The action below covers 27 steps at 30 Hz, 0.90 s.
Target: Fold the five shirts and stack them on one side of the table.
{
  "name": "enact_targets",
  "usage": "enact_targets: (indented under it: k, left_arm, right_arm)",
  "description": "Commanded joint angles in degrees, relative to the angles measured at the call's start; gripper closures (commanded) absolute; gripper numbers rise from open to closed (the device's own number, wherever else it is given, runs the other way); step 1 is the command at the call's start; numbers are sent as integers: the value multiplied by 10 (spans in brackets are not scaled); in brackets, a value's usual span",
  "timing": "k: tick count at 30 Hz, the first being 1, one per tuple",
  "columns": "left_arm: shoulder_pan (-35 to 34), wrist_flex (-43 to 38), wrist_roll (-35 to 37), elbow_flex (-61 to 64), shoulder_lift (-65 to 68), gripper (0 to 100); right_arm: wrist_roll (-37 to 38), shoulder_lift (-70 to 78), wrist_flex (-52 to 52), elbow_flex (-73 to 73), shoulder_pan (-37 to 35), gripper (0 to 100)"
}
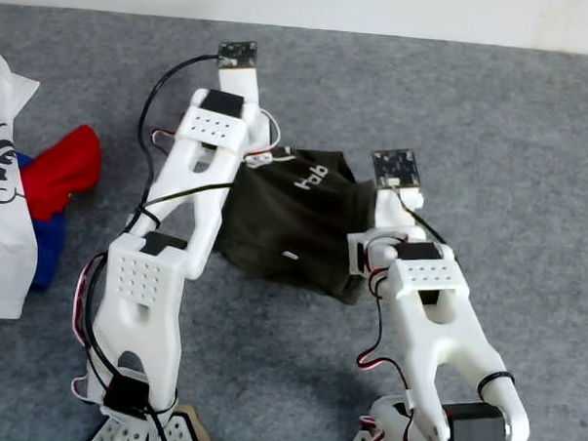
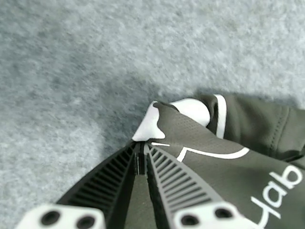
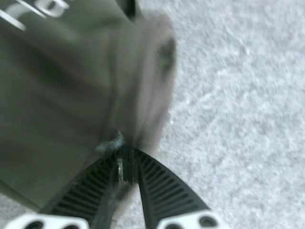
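Dark shirt (image 1: 294, 221) lies crumpled mid-worktop (image 1: 532, 143). Left end effector (image 2: 141, 160) clenched on its white-trimmed edge, right end effector (image 3: 126, 167) clenched on opposite edge. Risk: shallow pinch slips under tension; uneven pull skews fold. White shirt (image 1: 1, 227) and red shirt (image 1: 67, 167) sit heaped at worktop side.

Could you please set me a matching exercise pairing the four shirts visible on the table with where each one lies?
Things:
1. dark shirt
2. white shirt
3. red shirt
4. blue shirt

Places:
a. at the left edge of the high view
b. partly covered by the red shirt
c. mid-table, pinched by the left gripper and the right gripper
d. bunched on top of the blue shirt, beside the white shirt

Pairs: 1-c, 2-a, 3-d, 4-b.
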Motion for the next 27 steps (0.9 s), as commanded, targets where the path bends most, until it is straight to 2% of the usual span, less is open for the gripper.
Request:
enact_targets:
  k: [1, 10, 13, 16, 21, 27]
  left_arm:
    - [-13, -11, 1, -3, -4, 993]
    - [-15, -9, 1, -4, -6, 993]
    - [-23, -6, 4, -5, -10, 993]
    - [-38, -6, 6, -15, -15, 990]
    - [-67, 26, 69, -34, -51, 990]
    - [-71, 31, 71, -31, -49, 989]
  right_arm:
    - [1, -22, 8, -4, 20, 991]
    - [-11, -86, 24, -31, 38, 963]
    - [-71, -111, 58, -58, 36, 794]
    - [-74, -96, 62, -69, 15, 659]
    - [-79, -31, 51, -85, -2, 652]
    - [-79, 73, 52, -162, -12, 650]
